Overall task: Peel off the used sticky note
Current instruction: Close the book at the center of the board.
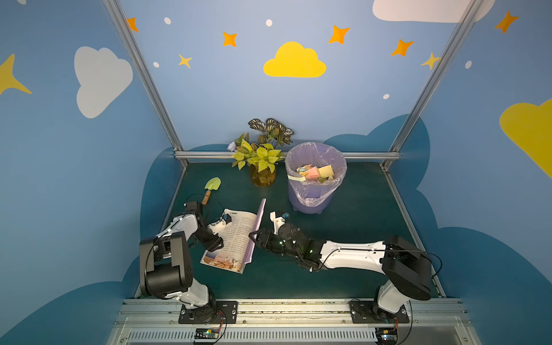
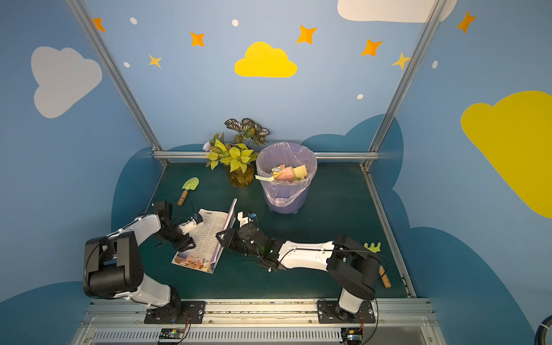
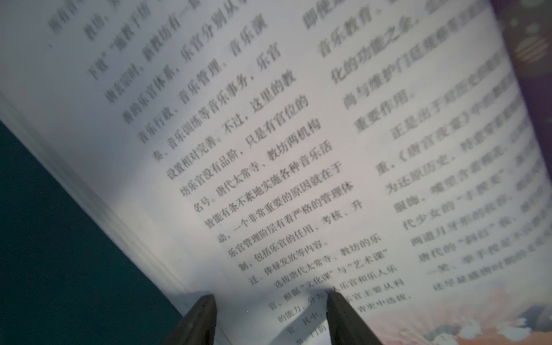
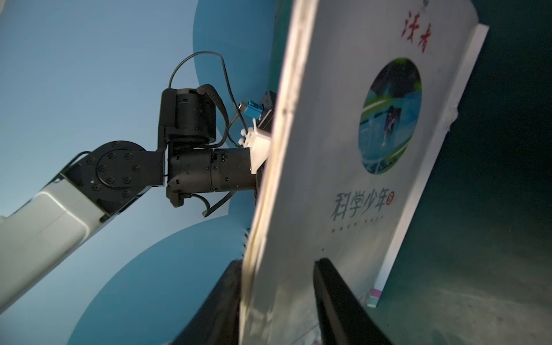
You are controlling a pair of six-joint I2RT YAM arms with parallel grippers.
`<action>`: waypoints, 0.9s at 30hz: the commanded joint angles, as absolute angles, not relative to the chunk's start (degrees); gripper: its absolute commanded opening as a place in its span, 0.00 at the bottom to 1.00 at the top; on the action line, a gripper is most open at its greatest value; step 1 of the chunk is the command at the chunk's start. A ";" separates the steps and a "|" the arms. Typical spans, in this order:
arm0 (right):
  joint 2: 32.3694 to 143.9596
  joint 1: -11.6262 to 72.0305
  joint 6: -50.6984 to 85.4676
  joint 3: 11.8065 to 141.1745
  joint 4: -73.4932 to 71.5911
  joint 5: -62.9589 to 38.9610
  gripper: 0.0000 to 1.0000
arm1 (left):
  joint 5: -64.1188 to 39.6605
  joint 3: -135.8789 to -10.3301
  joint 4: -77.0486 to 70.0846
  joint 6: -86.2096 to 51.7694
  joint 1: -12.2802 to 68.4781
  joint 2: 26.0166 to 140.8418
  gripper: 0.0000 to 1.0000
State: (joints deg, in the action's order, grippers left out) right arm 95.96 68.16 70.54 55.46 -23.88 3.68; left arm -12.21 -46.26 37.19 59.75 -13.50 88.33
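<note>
- Broadly, take the green table (image 1: pixel 358 239) as a clock face, with 6 at the arm bases and 12 at the back wall. An open book (image 1: pixel 236 239) lies flat around 8 o'clock from centre, text page up.
- Its cover (image 1: pixel 259 222) is purple on the side facing the page. It stands nearly upright along the book's 3 o'clock side in both top views.
- The right gripper (image 4: pixel 276 263) reaches in from 4 o'clock and straddles the cover's edge. One finger lies against the pale, titled face and the other sits behind it. I cannot tell whether the jaws truly pinch the cover or only bracket it.
- The left gripper (image 3: pixel 270 297) comes in from 7 o'clock with its jaws spread, holding nothing. Both fingertips (image 3: pixel 334 301) are low over the printed page, with their shadows directly beneath.
- The used sticky note cannot be picked out with certainty. A small pink-and-teal slip (image 4: pixel 373 294) pokes out at the cover's corner by the table, but it is too small to identify.
- A lilac bin (image 1: pixel 310 197) with a plastic liner stands at 1 o'clock. It holds coloured paper scraps (image 1: pixel 316 173).
- A potted plant (image 1: pixel 263 155) stands at 11 o'clock, just beside the bin.
- A green trowel (image 1: pixel 212 186) lies at 10 o'clock.
- In a top view, a green toy rake (image 2: pixel 372 247) lies at 4 o'clock, partly behind the right arm.
</note>
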 commanded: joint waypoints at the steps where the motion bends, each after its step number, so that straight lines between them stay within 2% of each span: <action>1: 95.97 68.62 66.89 57.31 -12.47 7.07 0.29 | -13.79 -44.34 40.46 60.67 -13.41 87.20 0.63; 3: 95.48 69.10 66.16 58.03 -8.61 8.81 0.13 | -13.80 -44.14 41.21 60.88 -13.11 86.14 0.63; 6: 93.56 69.76 64.98 58.27 -3.10 11.99 0.00 | -15.77 -44.45 42.91 61.05 -13.10 84.96 0.63; 19: 81.19 71.94 58.00 60.48 26.58 20.80 0.00 | -23.70 -45.62 52.54 61.94 -11.78 72.50 0.63; 24: 88.49 72.06 51.46 71.70 34.32 17.53 0.00 | -23.82 -45.50 52.05 61.78 -11.69 74.03 0.63; 25: 91.56 72.11 50.27 75.05 35.61 16.47 0.02 | -23.41 -45.78 52.03 61.71 -11.69 74.81 0.63; 27: 98.43 72.07 47.82 82.00 37.60 14.25 0.12 | -22.67 -46.37 52.02 61.57 -11.73 76.12 0.63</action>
State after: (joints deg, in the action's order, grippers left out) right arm 92.25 71.85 53.71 76.03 32.12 16.53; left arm -21.87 -45.01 50.17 61.30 -11.84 74.48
